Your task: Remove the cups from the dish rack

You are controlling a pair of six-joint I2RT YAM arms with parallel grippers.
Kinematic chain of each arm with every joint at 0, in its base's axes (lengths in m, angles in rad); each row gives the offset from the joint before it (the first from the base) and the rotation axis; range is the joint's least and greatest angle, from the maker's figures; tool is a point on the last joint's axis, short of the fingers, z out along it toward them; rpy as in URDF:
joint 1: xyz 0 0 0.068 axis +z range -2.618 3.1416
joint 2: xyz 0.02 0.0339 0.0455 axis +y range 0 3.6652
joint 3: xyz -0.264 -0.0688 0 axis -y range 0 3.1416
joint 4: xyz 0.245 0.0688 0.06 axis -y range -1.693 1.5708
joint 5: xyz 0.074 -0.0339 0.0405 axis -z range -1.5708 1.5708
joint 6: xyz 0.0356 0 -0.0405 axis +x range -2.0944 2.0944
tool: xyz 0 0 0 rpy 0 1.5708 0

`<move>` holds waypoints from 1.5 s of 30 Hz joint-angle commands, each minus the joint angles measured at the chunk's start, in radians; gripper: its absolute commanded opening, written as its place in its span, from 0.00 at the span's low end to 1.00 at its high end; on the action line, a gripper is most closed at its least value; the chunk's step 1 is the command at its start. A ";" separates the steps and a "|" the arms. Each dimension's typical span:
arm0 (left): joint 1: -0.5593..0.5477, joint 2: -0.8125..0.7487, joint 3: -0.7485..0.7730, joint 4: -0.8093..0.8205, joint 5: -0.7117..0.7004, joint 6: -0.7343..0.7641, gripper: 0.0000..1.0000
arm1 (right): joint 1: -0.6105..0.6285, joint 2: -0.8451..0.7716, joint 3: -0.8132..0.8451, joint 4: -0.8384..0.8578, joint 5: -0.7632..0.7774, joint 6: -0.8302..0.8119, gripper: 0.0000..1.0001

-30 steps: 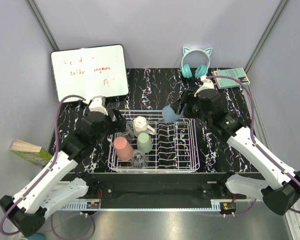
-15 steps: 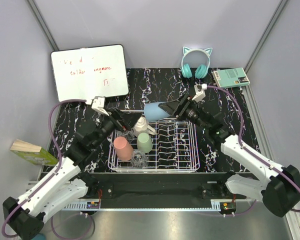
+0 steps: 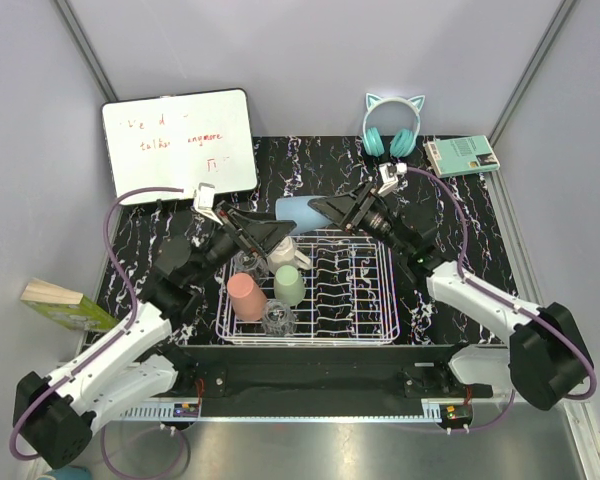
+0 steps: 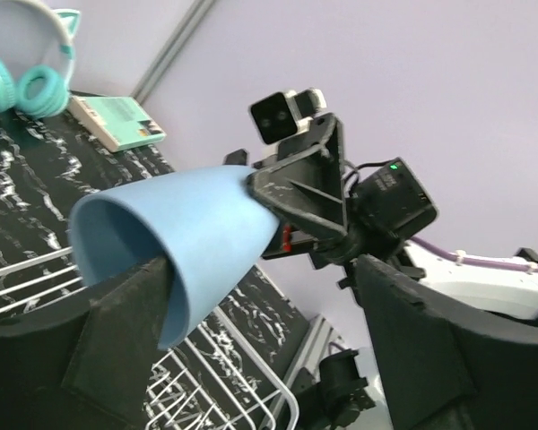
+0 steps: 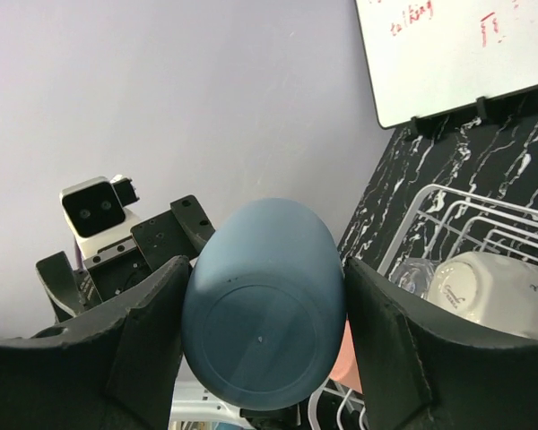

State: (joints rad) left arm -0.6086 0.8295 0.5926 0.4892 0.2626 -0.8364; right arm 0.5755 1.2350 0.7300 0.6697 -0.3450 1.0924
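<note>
Right claw [image 3: 320, 211]: clamped on the base end of the blue plastic tumbler [image 3: 296, 212]. The tumbler lies on its side in the air above the rear rail of the white wire dish rack [image 3: 365, 300], with its mouth towards your left arm. A second ago it hung nearer the rack's rear right corner. It has since swung left and tipped over.

Left claw [image 3: 276, 233]: fingers apart, one on each side of the tumbler's open rim. It has risen from the rack's left edge to meet the tumbler. You cannot tell whether it touches yet. This reads as a hand-over: the cup is out of the rack but not yet set down.

Also present:
- Black marbled bench [image 3: 310, 165], carrying everything below.
- Dish rack contents: pink plastic tumbler [image 3: 246, 297], pale green plastic tumbler [image 3: 289, 284], cream handled mug [image 5: 484, 287], front clear glass [image 3: 276, 318], and rear clear glass [image 5: 414, 274] just beside the mug.
- White whiteboard with red writing [image 3: 180, 140], rear left.
- Teal cat-ear headphones [image 3: 392, 125], rear right.
- Green book [image 3: 463, 155], rear right.

In the way: your left arm hangs over the mug and the rear glass, so expect those to stay blocked until it withdraws. The whiteboard crowds the bench to the rear left.
</note>
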 commanded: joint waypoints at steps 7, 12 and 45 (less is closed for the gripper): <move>-0.008 0.089 -0.013 0.221 0.110 -0.072 0.60 | -0.006 0.095 0.026 0.263 -0.095 0.112 0.00; -0.013 0.120 -0.013 0.250 0.121 -0.082 0.52 | -0.005 0.127 0.037 0.306 -0.130 0.130 0.00; -0.016 0.034 0.294 -0.512 -0.110 0.239 0.00 | -0.003 -0.267 0.140 -0.554 0.176 -0.350 1.00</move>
State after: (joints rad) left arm -0.6292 0.8974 0.7517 0.1349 0.2749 -0.7040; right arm 0.5652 1.0481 0.7963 0.3260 -0.3580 0.8806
